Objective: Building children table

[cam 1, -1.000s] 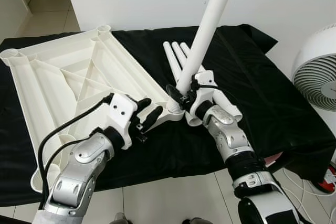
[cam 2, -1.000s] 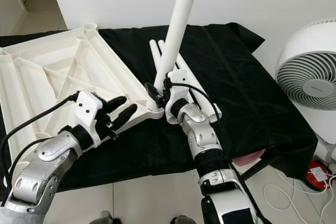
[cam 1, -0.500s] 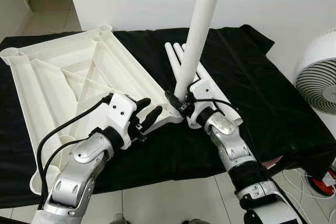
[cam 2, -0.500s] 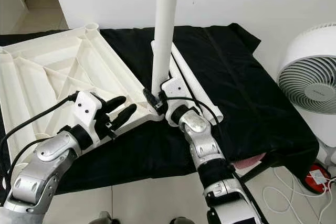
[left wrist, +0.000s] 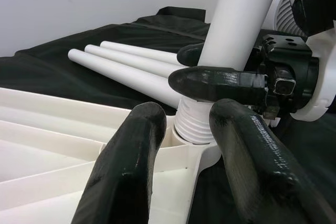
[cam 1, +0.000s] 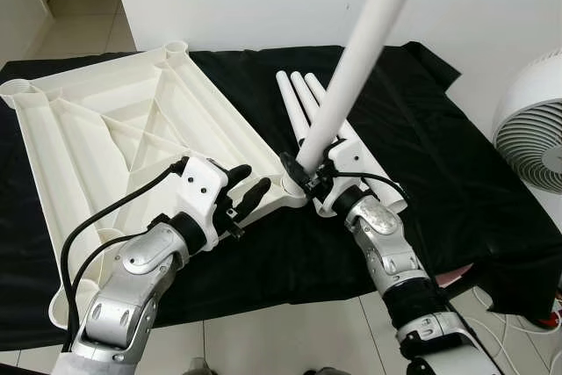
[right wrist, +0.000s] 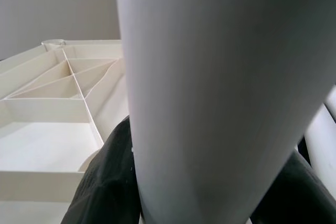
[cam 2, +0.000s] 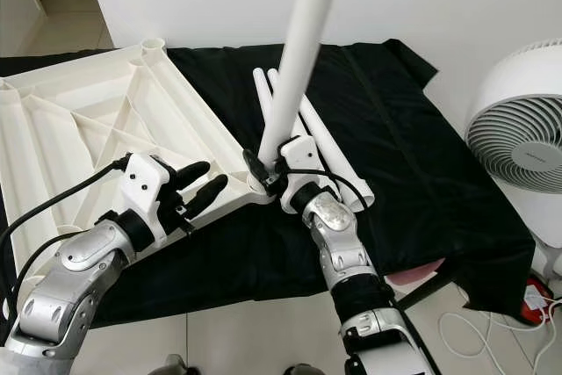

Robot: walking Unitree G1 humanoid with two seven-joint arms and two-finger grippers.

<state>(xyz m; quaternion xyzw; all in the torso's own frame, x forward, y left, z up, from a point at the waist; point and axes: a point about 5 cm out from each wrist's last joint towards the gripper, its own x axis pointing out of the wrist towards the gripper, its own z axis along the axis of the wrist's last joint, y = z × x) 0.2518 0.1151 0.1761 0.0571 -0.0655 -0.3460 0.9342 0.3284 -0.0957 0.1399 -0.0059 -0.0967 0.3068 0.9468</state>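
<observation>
While left fingers [cam 1: 248, 191] spread, right fingers [cam 1: 294, 167] clamp leg [cam 1: 356, 59] in tabletop [cam 1: 105, 129] socket [left wrist: 193, 124].

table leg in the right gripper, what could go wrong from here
The table leg, clamped by the right gripper, leans off upright at the tabletop's corner socket, so its thread may cross or jam. The upturned tabletop could slide on the black cloth; the left gripper only hovers open at its edge.

White tabletop [cam 1: 114, 138] (ribbed), black cloth [cam 1: 439, 164]
</observation>
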